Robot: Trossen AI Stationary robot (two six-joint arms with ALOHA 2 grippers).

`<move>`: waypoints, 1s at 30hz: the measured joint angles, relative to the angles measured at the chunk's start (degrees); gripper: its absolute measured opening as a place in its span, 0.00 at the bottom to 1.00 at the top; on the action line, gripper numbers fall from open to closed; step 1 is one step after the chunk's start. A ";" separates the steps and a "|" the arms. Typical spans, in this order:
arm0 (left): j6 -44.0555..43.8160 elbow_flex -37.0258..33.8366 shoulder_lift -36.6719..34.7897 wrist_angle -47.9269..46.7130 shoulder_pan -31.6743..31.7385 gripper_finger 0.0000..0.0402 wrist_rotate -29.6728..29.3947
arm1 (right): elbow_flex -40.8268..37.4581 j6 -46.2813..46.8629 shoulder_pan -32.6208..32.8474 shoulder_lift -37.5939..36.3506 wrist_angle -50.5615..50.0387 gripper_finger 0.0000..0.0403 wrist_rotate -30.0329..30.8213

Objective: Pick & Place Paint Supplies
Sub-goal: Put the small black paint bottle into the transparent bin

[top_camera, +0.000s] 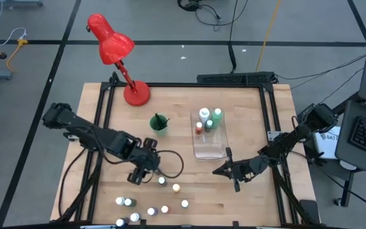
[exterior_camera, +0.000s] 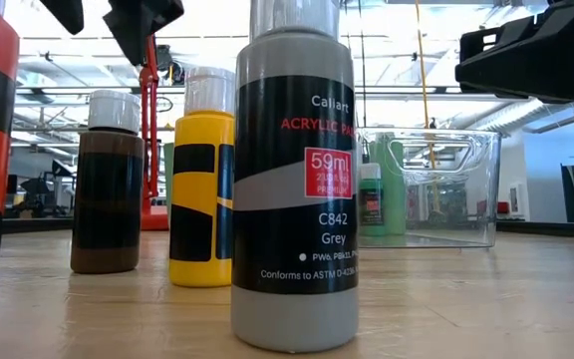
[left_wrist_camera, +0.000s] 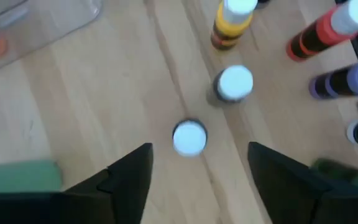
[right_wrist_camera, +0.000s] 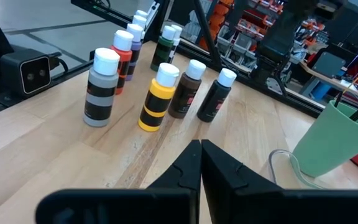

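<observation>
My left gripper [left_wrist_camera: 199,155] hangs open over a group of white-capped paint bottles near the table's front edge. Its fingers point steeply down, and one dark bottle's white cap [left_wrist_camera: 189,137] shows just beyond the fingertips, untouched. Close by stand a second bottle [left_wrist_camera: 234,83], a yellow one [right_wrist_camera: 157,96], a brown one [right_wrist_camera: 185,90] and a grey one [exterior_camera: 292,179], all upright on their bases. In the high view the left gripper [top_camera: 140,173] is left of these bottles. My right gripper [top_camera: 224,170] waits shut, level, in front of the clear container [top_camera: 210,147], which holds several bottles [top_camera: 203,115].
A green cup [top_camera: 159,123] with brushes stands left of the container. A red desk lamp [top_camera: 116,51] has its base at the far left of the table. More bottles [top_camera: 150,211] stand along the front edge. Bare wood lies between the two grippers.
</observation>
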 joint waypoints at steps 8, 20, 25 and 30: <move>-0.68 -0.11 5.74 1.05 0.01 0.79 -1.32 | 0.02 0.02 0.00 0.00 0.00 0.01 0.02; 2.97 -0.11 11.37 1.86 -0.02 0.81 -0.62 | 0.02 0.02 0.00 0.00 -0.04 0.01 0.00; 2.97 -0.11 12.01 1.79 -0.02 0.81 -0.81 | 0.02 0.02 0.00 0.00 -0.03 0.01 0.01; 2.97 -0.11 11.95 1.79 -0.02 0.80 -0.86 | 0.02 0.02 0.00 0.00 -0.04 0.01 0.02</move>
